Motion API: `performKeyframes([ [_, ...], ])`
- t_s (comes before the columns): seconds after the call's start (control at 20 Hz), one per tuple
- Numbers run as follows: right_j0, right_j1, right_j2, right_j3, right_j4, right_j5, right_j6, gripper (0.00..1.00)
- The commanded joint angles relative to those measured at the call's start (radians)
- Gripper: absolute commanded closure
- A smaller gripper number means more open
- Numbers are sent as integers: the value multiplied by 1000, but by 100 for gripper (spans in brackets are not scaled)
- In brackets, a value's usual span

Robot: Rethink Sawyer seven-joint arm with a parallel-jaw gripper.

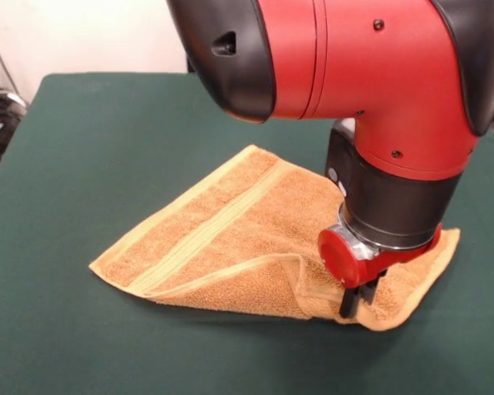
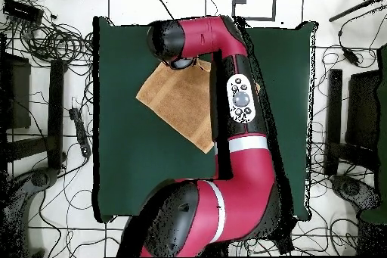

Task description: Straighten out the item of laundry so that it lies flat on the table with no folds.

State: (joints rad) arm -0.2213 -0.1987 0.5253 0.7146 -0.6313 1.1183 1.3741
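I read the towel [image 1: 230, 239] lying folded on the table [image 1: 82, 164], with the gripper [image 1: 356, 300] down at its near corner. The jaws looked nearly closed, seemingly pinching a raised fold; the remaining cloth extended away toward the banded edge.

Arm [image 1: 354, 74] bent low, fingers [image 1: 358, 300] pointing straight down

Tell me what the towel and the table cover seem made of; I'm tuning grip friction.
The towel looks like looped terry cloth, probably cotton: fuzzy, matte orange-tan pile with paler, smoother woven bands. The table cover looks like dark green felt or similar cloth: flat, matte, with no visible weave or shine.
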Motion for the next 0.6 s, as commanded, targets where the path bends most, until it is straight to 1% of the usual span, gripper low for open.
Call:
performKeyframes([
  [0.05,44,-8,48,4,-3,-20,-169,100],
  [0.15,42,-1,51,4,-6,-36,-176,100],
  [0.3,41,-7,30,25,1,-53,-97,100],
  [0.4,40,-1,25,20,12,-45,-53,100],
  [0.6,50,31,33,-44,11,11,-49,100],
])
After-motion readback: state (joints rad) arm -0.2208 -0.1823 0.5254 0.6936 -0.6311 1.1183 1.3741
